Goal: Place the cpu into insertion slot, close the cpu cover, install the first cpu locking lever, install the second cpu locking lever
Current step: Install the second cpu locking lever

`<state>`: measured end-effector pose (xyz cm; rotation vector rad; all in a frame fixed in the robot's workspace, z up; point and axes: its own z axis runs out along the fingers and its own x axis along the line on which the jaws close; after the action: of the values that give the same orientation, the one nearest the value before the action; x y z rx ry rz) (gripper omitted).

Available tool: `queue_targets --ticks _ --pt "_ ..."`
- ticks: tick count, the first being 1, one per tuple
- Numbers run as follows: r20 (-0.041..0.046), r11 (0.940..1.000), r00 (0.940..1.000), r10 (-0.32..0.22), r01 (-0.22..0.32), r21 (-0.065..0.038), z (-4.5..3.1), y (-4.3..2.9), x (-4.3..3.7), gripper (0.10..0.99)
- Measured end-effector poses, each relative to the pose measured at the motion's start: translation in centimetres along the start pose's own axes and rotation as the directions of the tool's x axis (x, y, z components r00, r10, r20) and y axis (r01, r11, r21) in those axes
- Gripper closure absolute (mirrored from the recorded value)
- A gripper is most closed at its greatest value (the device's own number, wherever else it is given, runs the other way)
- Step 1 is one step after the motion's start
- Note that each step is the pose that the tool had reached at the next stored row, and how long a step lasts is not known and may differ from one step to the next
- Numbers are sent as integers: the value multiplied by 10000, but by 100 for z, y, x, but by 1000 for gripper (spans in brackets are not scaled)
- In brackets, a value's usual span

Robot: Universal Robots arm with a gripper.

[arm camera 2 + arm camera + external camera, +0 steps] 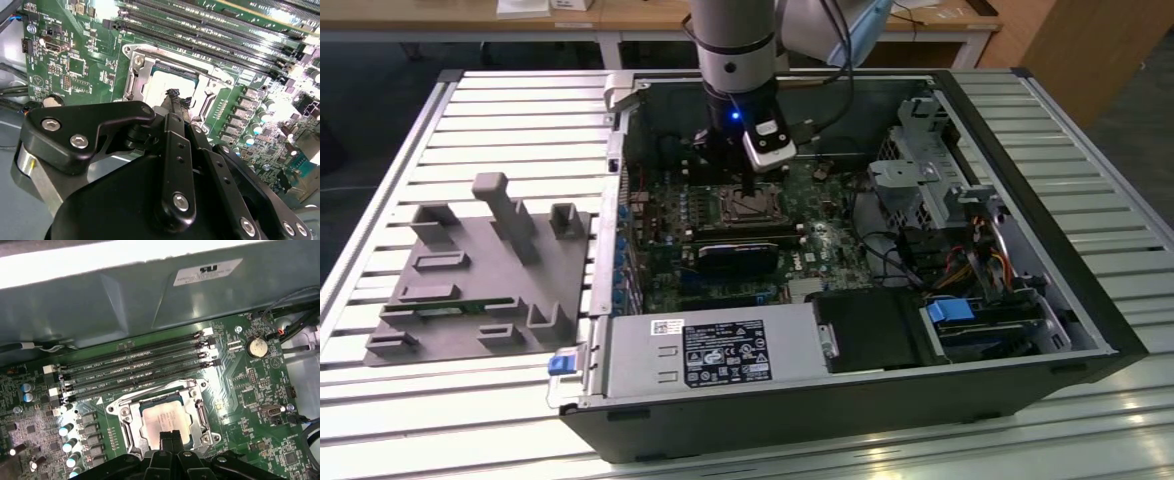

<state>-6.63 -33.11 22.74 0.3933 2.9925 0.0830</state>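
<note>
CPU: seated flat in the insertion slot, dull silvery-tan top facing up, framed by the silver cpu cover, which appears to lie flat around the chip. In the second wrist view, same chip bright with glare inside the cover, with a socket corner screw visible near the frame's edge.

Gripper directly over the chip, fingers pressed together with no gap between the tips, nothing pinched between them; tips at or just above the metal top, contact impossible to confirm. In the second wrist view, gripper seen along its black linkage, narrow tips closed over the chip's near edge.

In the exterior view, gripper reaching straight down from the arm into the open computer case, above the socket area on the motherboard. Four long black memory slots just beside the socket, running parallel to one of its sides. Coin battery on the board, well apart from the socket. Grey fixture block on the slatted table, outside the case on the exterior view's left. Power supply along the case's near edge.
</note>
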Motion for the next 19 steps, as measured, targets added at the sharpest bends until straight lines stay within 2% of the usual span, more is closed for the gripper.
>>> queue_targets --ticks 10,16,19 --pt "0 10000 10000 0 0 0 -9 -117 -37 980" --pt "-3 10000 10000 -1 1 -5 -93 -119 -49 980" --pt "-3 10000 10000 1 -1 -5 -108 -147 -61 980"
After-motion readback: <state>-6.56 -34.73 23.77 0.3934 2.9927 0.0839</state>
